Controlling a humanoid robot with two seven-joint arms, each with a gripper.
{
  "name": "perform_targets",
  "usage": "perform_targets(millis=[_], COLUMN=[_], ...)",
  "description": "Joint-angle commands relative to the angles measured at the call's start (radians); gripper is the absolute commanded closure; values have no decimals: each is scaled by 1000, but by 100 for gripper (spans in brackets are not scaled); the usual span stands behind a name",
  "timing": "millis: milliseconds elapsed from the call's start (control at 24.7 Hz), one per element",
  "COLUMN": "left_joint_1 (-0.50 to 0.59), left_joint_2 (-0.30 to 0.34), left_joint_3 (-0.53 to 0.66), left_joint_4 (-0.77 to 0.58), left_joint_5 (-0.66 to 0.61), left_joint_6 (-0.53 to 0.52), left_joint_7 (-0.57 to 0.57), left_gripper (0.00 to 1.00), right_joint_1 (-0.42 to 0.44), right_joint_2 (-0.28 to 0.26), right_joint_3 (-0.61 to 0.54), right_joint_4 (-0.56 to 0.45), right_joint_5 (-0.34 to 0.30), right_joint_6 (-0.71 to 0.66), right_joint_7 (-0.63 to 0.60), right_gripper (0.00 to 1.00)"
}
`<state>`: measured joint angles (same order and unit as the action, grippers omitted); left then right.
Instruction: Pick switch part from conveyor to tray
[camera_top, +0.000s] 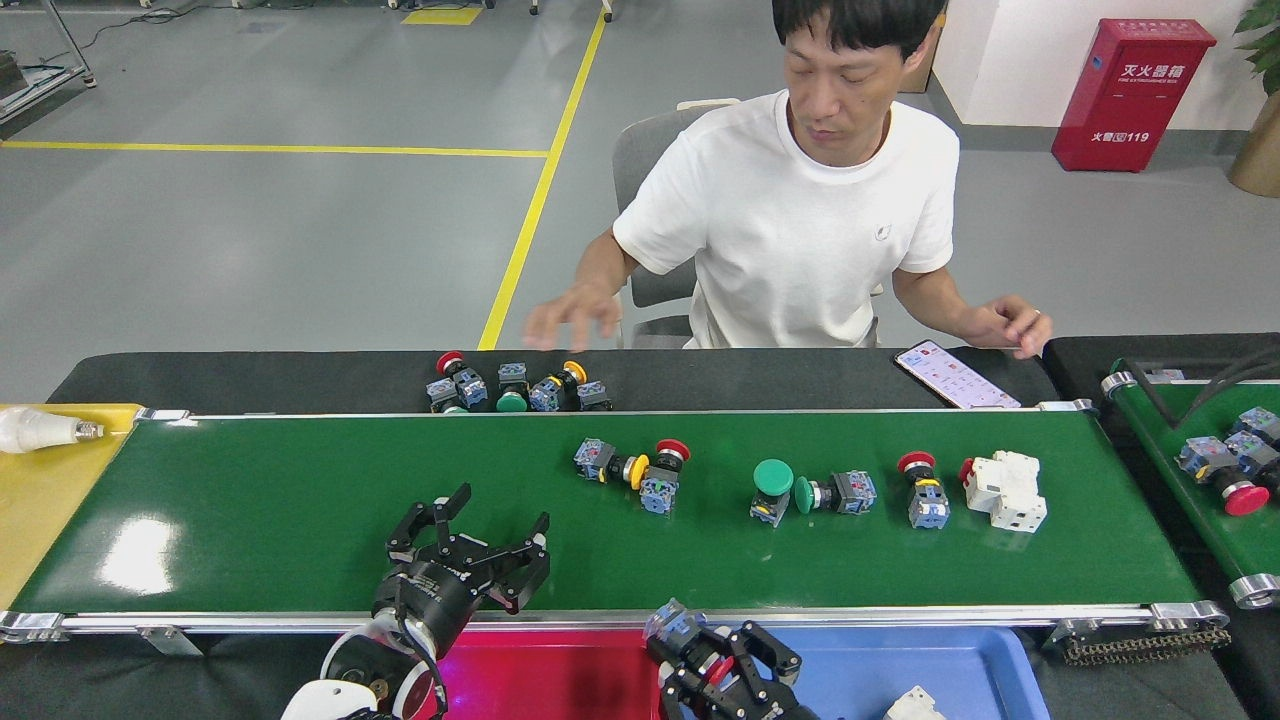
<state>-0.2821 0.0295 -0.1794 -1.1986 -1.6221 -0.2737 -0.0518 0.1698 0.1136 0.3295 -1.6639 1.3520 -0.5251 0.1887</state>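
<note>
Several switch parts lie on the green conveyor (300, 500): a yellow-and-red pair (632, 468), a green-capped one (771, 489), another green one on its side (836, 492) and a red-capped one (921, 489). My right gripper (728, 662) is off the belt at the bottom edge. It hovers over the seam between the red tray (560, 675) and the blue tray (930, 660). It is shut on a switch part (670, 622) with a blue-grey body and a red cap between the fingers. My left gripper (497, 517) stands open and empty over the belt's near edge.
A white breaker block (1005, 490) rides on the belt's right end. Behind the belt sits a person whose hand (568, 318) hovers over a cluster of switches (515, 385); a phone (955, 375) lies there too. A yellow tray (40, 480) holds a bulb; a second belt (1195, 480) carries more switches.
</note>
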Motion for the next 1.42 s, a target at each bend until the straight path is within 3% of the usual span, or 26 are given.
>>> perform_targets(millis=[0, 243, 485, 607, 849, 890, 930, 1011, 1092, 1173, 1375], left_joint_1=[-42, -120, -158, -169, -230, -232, -232, -232, -230, -227, -140], left_joint_2=[-19, -56, -60, -62, -62, -60, -57, -54, -49, -45, -14], left_joint_3=[-2, -3, -23, -23, -20, -22, -23, -19, -17, -12, 18], left_joint_4=[17, 114, 171, 194, 281, 283, 283, 284, 284, 280, 123], left_joint_5=[-21, -62, -64, -64, -62, -62, -62, -59, -55, -44, 42], left_joint_6=[4, 4, 5, 7, 41, 57, 62, 57, 56, 37, 5], left_joint_7=[6, 12, 12, 13, 15, 15, 15, 18, 47, 49, 50], left_gripper=[0, 0, 0, 0, 1, 8, 21, 33, 66, 85, 88], right_joint_1=[-7, -16, -90, -84, 8, 31, 54, 82, 82, 63, -72], right_joint_2=[-2, 9, 6, 0, -32, -52, -69, -86, -81, -75, -29], right_joint_3=[37, 34, -132, -225, -334, -343, -346, -346, -345, -336, -210], right_joint_4=[-11, -20, -50, -73, -92, -94, -96, -96, -94, -89, 9], right_joint_5=[-2, -2, -4, -2, -2, -2, -4, -4, -2, 2, 50], right_joint_6=[-33, -9, 237, 315, 450, 451, 450, 448, 451, 458, 547], right_joint_7=[32, 63, 12, -81, -109, -120, -138, -170, -181, -175, -132], right_gripper=[0, 0, 1, 1, 1, 1, 1, 1, 1, 1, 2])
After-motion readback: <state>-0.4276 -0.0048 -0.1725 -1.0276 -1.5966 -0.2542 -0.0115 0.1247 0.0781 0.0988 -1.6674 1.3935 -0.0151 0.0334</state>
